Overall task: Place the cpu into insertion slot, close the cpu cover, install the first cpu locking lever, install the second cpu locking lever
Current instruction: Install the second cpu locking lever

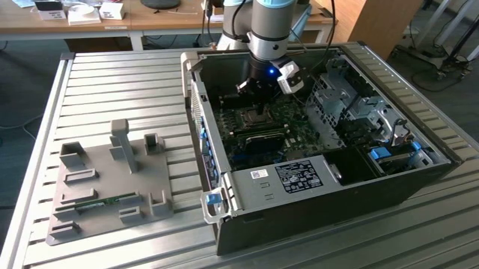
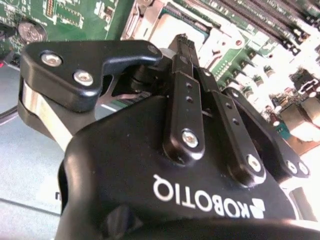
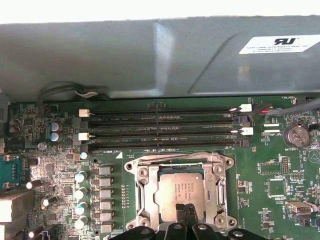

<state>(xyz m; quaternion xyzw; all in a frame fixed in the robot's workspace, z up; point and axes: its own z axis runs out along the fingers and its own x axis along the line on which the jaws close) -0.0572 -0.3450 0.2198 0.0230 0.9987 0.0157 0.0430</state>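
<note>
We see the cpu [image 3: 181,192] lying flat in the insertion slot [image 3: 220,195], the cpu cover [image 3: 150,187] framing its edges. The gripper [image 3: 186,214] (fingers pinched together, holding nothing) rests its tips on the chip's near edge, with the cover's metal frame on both sides.

- The cpu [image 3: 180,194] is topped with dull silver-grey metal — matt, smooth.
- The cpu cover [image 3: 144,192] is seen as bright, shiny metal.
- The gripper [image 2: 186,47] is cased in black plastic — slightly glossy.
- The table [image 1: 112,89] is formed of ribbed, pale grey metal.
</note>
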